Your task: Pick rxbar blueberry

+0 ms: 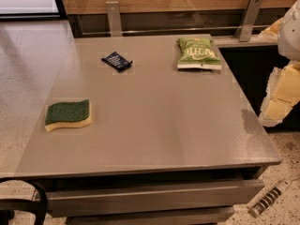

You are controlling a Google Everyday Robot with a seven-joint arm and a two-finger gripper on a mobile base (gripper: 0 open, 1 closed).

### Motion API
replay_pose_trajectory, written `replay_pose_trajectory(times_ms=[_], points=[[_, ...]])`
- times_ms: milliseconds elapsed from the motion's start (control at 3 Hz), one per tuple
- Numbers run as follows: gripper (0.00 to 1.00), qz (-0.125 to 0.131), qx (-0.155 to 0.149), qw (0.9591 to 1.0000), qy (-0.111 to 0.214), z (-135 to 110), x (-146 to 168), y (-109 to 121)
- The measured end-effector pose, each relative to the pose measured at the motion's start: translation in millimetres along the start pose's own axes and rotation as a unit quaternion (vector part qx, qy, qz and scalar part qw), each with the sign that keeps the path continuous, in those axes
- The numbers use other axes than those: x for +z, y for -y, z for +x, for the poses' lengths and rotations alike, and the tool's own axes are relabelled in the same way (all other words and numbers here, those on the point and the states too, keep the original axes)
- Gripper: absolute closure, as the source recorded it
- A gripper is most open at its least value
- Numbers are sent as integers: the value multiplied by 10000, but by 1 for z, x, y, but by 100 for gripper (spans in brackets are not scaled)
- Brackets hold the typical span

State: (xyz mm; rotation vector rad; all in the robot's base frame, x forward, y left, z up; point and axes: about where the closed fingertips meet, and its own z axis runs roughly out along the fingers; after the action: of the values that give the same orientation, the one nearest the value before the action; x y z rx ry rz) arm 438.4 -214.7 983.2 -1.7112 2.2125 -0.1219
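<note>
The rxbar blueberry (116, 61) is a small flat bar in a dark navy wrapper. It lies at an angle on the grey table (154, 125), towards the far left. My gripper (277, 108) shows as pale white and cream parts at the right edge of the view, beside the table's right side. It is far to the right of the bar and touches nothing on the table.
A green chip bag (198, 53) lies at the far right of the table. A green-and-yellow sponge (68, 115) lies near the left edge. A wooden wall with metal brackets (113, 17) runs behind. A black curved object (28, 203) sits at the bottom left.
</note>
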Motion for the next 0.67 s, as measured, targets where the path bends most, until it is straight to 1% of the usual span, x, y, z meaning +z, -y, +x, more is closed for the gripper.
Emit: replay_pose_trajectory(times_ms=[333, 667], points=[[0, 25, 14, 10000, 29, -2, 0, 2], [0, 302, 183, 9987, 363, -24, 5, 24]])
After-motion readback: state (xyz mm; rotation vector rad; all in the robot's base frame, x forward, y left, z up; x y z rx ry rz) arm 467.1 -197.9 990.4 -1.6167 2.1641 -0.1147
